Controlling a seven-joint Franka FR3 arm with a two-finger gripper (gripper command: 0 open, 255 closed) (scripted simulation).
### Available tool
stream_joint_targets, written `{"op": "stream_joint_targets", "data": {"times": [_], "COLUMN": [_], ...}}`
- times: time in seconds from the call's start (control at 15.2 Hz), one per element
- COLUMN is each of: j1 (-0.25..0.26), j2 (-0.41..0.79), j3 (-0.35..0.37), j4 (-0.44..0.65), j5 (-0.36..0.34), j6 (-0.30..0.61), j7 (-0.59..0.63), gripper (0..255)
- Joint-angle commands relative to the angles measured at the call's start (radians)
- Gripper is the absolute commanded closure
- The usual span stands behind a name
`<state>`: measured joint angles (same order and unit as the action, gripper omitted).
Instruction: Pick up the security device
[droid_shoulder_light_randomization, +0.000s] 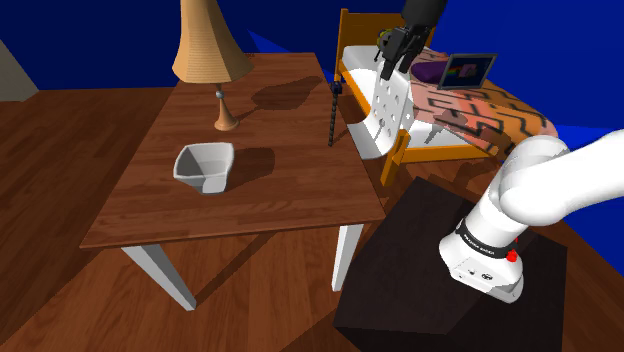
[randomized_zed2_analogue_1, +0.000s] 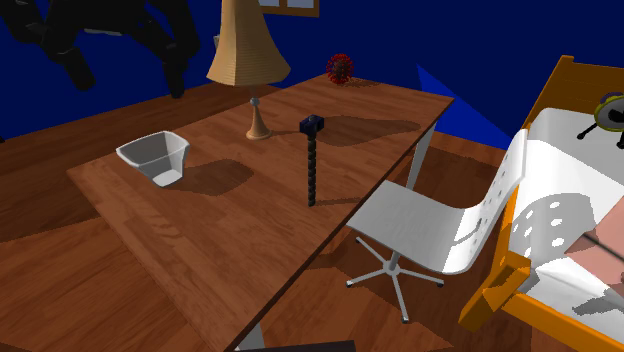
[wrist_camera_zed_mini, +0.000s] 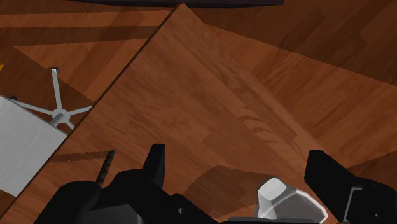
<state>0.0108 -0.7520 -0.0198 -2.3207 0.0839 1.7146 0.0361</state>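
The security device is a small dark camera head on a thin twisted dark stalk. It stands upright near the table's edge on the chair side. In the wrist view its stalk shows beside one finger. My black gripper hangs high above the wooden table, well clear of the device. Its fingers stand wide apart with nothing between them. In the wrist view the gripper looks down on bare tabletop.
A white bin and a tan lamp stand on the table. A white chair sits at the table's edge near the device. An orange-framed bed carrying a laptop lies beyond it.
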Motion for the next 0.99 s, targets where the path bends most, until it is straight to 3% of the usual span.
{"op": "stream_joint_targets", "data": {"times": [0.0,0.92], "j1": [0.0,-0.078], "j2": [0.0,0.444], "j3": [0.0,-0.056], "j4": [0.0,0.148], "j5": [0.0,-0.084], "j6": [0.0,0.302], "j7": [0.0,-0.006], "gripper": [0,0]}}
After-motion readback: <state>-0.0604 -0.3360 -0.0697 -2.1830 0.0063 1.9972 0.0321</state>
